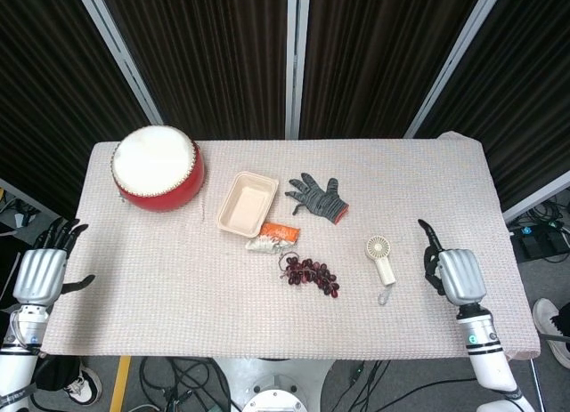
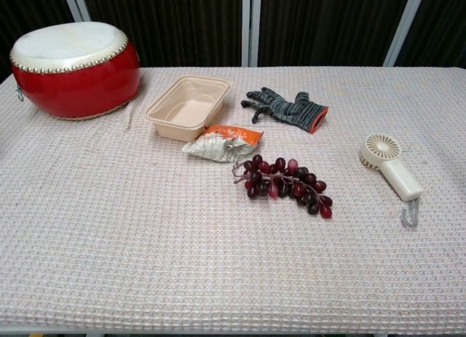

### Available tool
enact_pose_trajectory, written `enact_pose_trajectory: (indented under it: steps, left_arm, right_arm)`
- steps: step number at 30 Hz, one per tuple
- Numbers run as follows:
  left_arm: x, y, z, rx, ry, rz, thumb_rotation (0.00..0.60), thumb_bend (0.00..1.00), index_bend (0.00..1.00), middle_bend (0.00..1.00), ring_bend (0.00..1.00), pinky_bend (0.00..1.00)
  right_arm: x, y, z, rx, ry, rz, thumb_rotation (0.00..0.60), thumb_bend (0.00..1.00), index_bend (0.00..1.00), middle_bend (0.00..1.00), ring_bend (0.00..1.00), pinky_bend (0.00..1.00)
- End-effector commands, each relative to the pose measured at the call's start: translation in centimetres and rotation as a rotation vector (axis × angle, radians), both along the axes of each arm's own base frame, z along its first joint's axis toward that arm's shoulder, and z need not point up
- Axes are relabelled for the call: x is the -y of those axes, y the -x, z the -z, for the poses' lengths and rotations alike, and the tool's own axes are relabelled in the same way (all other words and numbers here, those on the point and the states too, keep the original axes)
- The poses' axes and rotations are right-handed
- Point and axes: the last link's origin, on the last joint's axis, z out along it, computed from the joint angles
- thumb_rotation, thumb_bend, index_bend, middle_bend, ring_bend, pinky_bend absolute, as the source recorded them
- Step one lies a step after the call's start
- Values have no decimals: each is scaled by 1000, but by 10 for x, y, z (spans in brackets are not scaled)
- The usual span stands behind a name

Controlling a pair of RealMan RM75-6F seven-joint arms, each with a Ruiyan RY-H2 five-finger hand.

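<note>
My right hand (image 1: 454,273) hovers over the table's right part, holding nothing, its fingers apart and turned toward the small white hand-held fan (image 1: 381,257). The fan (image 2: 391,168) lies flat on the cloth a short way to the left of that hand, apart from it, its hook strap trailing toward the front edge. My left hand (image 1: 39,271) hangs off the table's left edge with fingers spread and empty. Neither hand shows in the chest view.
A bunch of dark grapes (image 1: 312,275) lies mid-table beside an orange-and-silver snack packet (image 1: 276,237). Behind them are a beige tray (image 1: 248,203) and a grey glove (image 1: 318,197). A red drum (image 1: 158,167) stands at the back left.
</note>
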Motion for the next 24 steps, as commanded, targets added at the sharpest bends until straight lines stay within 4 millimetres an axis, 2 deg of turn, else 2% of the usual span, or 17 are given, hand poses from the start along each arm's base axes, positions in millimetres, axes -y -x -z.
enact_pose_trajectory:
  steps: [1, 3, 4, 5, 6, 7, 8, 9, 11, 19, 24]
  left_arm:
    - [0, -2, -1, 0, -2, 2, 600, 0, 145, 97, 17, 186]
    - [1, -3, -1, 3, -4, 2, 600, 0, 146, 97, 17, 186]
    - [2, -4, 0, 5, -4, 0, 600, 0, 146, 97, 17, 186]
    - [2, -4, 0, 6, -3, -1, 600, 0, 146, 97, 17, 185]
    - [2, -5, 0, 7, -2, -1, 600, 0, 145, 97, 17, 186]
    - [3, -5, 1, 8, 0, -1, 600, 0, 146, 97, 17, 185]
    - [3, -6, 1, 8, 0, 0, 600, 0, 146, 97, 17, 185]
    - [3, -7, 2, 8, -1, 3, 600, 0, 146, 97, 17, 183]
    - [4, -9, 2, 5, -2, 6, 600, 0, 146, 97, 17, 179]
    - [12, -20, -1, 21, -7, 6, 600, 0, 146, 97, 17, 176]
    - [11, -22, -4, 17, -12, 10, 600, 0, 146, 97, 17, 175]
  right_arm:
    - [6, 9, -17, -116, 69, -11, 600, 1000, 0, 909, 812, 771]
    - [6, 13, -20, -148, 77, -11, 600, 1000, 0, 873, 774, 752]
    - [4, 16, -20, -159, 56, -10, 600, 983, 0, 785, 685, 699]
    - [2, 20, -19, -171, 28, 4, 600, 880, 0, 601, 489, 573]
    - [0, 24, -20, -190, 3, 22, 600, 667, 0, 333, 223, 349]
    - [0, 27, -22, -224, -1, 36, 600, 490, 0, 175, 86, 193]
    - [0, 28, -23, -244, 6, 39, 600, 367, 0, 92, 22, 100]
    - [-1, 29, -24, -252, 15, 40, 600, 258, 0, 31, 0, 28]
    - [-3, 31, -26, -253, 35, 42, 600, 155, 0, 0, 0, 0]
    - [-12, 39, -41, -225, 97, 53, 600, 170, 0, 0, 0, 0]
    - [-16, 46, -41, -183, 90, 70, 600, 163, 0, 0, 0, 0]
